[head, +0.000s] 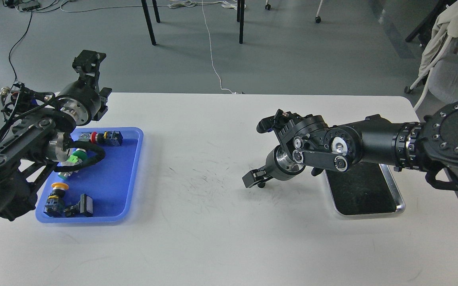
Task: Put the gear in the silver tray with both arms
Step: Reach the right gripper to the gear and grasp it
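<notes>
half the silver tray hides under the right arm.

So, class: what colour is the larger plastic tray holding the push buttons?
Blue. The plastic tray shows best in the head view, at the table's left.

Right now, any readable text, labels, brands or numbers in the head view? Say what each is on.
None readable.
Push-button parts in the blue tray: coloured caps only, any markings too small to tell.
Left gripper and right gripper: black housings, no legible print.
Silver tray: plain metal rim, dark bottom, no markings.
White table: scuff marks only, no writing.
</notes>
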